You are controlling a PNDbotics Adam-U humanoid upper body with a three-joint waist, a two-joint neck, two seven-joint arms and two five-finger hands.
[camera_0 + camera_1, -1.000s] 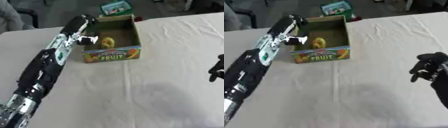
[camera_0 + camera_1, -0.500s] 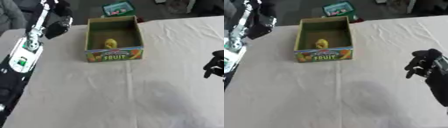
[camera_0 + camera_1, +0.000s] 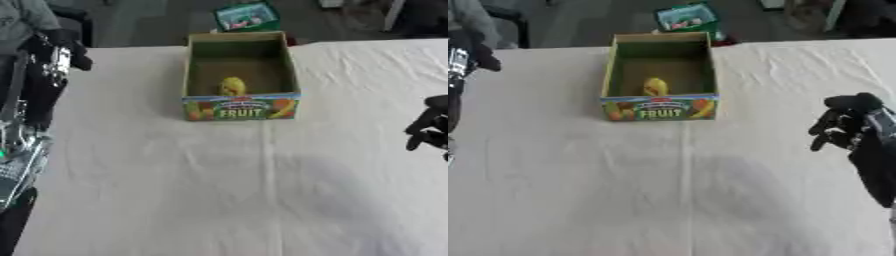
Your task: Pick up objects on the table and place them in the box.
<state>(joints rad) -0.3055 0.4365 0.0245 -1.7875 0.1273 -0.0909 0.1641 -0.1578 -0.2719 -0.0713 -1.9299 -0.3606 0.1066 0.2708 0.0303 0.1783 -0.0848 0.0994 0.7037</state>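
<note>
The cardboard fruit box (image 3: 239, 107) stands open-topped at the far middle of the white table. Inside it, against the front wall, lies a yellow fruit-like object (image 3: 231, 86). My left hand (image 3: 63, 48) is raised at the far left edge of the table, well away from the box, with its arm running down the left side. My right hand (image 3: 844, 123) hovers high over the right side of the table, its fingers relaxed and bent downward with nothing in them.
The white cloth (image 3: 227, 180) covers the whole table and has light creases. A green package (image 3: 248, 16) lies on the floor beyond the far edge. A person in grey (image 3: 22, 15) sits at the upper left corner.
My left arm has pulled back from the box's left wall to the far left edge. The yellow object stays in the box. The right hand has barely moved.
</note>
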